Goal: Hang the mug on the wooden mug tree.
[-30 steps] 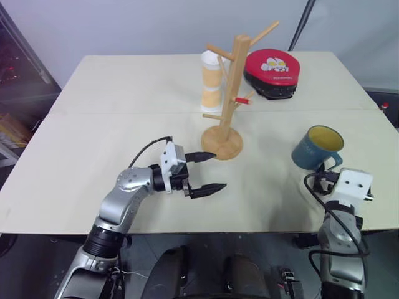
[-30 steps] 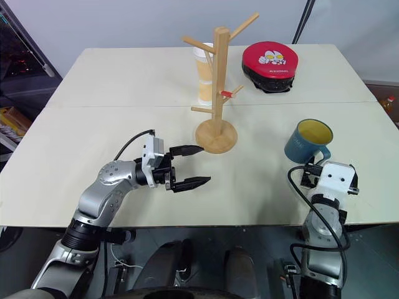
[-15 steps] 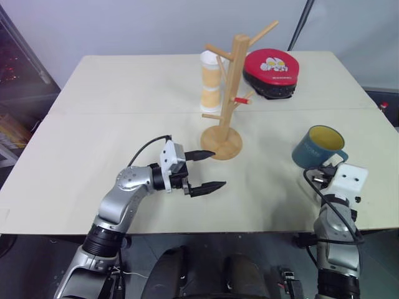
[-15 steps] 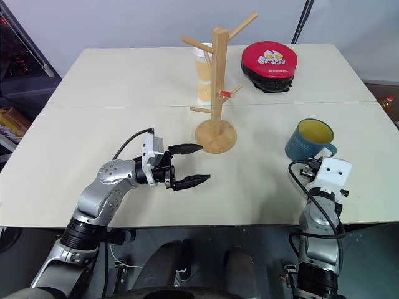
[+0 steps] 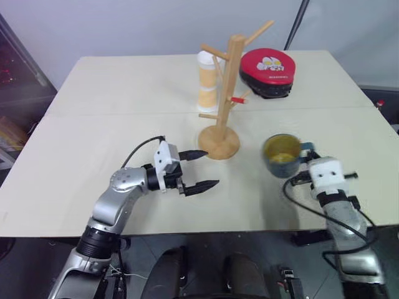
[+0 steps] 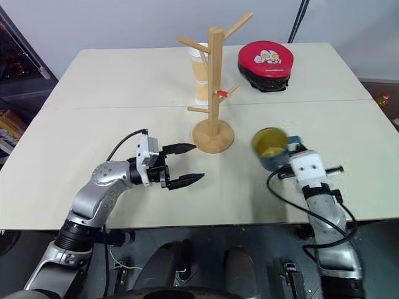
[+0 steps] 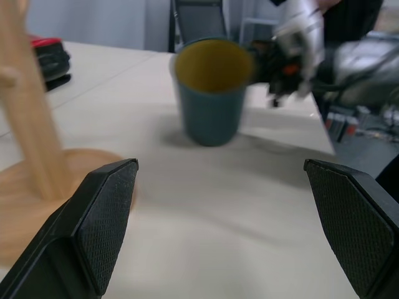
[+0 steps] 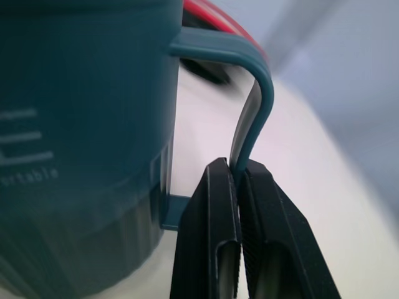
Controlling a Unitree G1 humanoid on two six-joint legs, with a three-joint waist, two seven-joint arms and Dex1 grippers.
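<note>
The teal-blue mug [image 5: 282,156] with a yellow inside is upright, to the right of the wooden mug tree [image 5: 230,87] and apart from it. It looks raised a little off the table. My right gripper [image 8: 235,171] is shut on the mug's loop handle [image 8: 257,93], the two black fingers pinching its thin band. My left gripper [image 5: 209,168] is open and holds nothing. It points toward the mug, in front of the tree's round base [image 5: 219,143]. In the left wrist view the mug [image 7: 212,93] stands ahead between the wide-open fingers.
A tall white-and-tan paper cup [image 5: 207,81] stands just behind the tree. A red and black round pad [image 5: 269,71] lies at the back right. The table [image 5: 93,124] has its front edge close below both arms.
My right gripper has shut on the mug's handle and carried the mug left and slightly up toward the tree. The left gripper has stayed open, almost where it was.
</note>
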